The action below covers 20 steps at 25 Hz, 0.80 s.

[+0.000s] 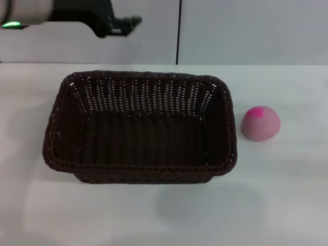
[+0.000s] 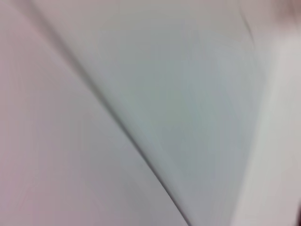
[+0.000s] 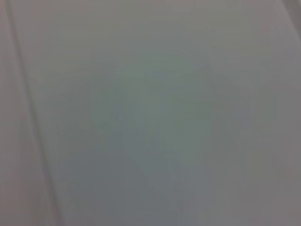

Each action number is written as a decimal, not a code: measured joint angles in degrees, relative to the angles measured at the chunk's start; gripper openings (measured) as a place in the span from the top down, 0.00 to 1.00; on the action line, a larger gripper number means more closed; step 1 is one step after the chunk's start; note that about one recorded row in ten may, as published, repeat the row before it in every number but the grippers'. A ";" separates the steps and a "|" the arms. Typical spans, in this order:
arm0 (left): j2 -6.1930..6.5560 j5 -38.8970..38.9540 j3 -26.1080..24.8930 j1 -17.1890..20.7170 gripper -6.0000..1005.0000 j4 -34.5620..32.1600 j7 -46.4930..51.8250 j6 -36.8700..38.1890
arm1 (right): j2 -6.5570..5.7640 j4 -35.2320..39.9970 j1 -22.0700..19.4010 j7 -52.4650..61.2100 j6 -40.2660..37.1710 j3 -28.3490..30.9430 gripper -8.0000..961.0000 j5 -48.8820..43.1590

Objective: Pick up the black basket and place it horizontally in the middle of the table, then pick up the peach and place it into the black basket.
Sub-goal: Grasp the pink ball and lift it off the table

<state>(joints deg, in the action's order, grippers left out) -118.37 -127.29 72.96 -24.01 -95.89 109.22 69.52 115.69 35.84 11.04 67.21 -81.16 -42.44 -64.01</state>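
The black basket point(image 1: 141, 125) sits lengthwise across the middle of the white table point(image 1: 287, 205) in the head view, open side up and empty. The peach point(image 1: 261, 123) rests on the table just to the right of the basket, apart from it. My left gripper point(image 1: 125, 23) is raised high at the far left, above and behind the basket, holding nothing I can see. My right gripper is out of view. Both wrist views show only blurred pale surface.
A pale wall with a dark vertical seam point(image 1: 178, 31) runs behind the table's far edge. Bare tabletop lies in front of the basket and to the right of the peach.
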 joint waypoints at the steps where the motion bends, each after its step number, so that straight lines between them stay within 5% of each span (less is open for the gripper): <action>1: 0.02 5.79 -1.60 2.68 0.30 0.34 -1.63 -2.00 | -0.35 4.41 -0.27 5.44 0.69 0.89 0.32 -4.86; 8: 0.02 45.35 -4.37 20.19 0.30 10.68 -21.66 -6.95 | -1.53 31.54 6.35 44.33 -6.05 3.71 0.32 -43.93; 12: 0.05 64.37 -4.62 25.57 0.30 23.92 -38.88 1.94 | -1.78 35.87 13.46 56.75 -13.14 2.69 0.32 -57.88; 15: 0.05 72.28 -5.86 27.02 0.30 34.02 -46.80 9.69 | -0.89 36.64 18.40 63.56 -15.51 0.86 0.32 -69.07; 20: 0.11 74.55 -10.58 27.33 0.30 43.91 -48.47 18.15 | 1.49 34.21 24.11 69.09 -15.71 -1.13 0.32 -79.68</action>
<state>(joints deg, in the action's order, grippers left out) -118.26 -52.73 62.38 3.32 -51.98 60.76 87.67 117.18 70.05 35.15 136.30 -96.86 -43.57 -143.69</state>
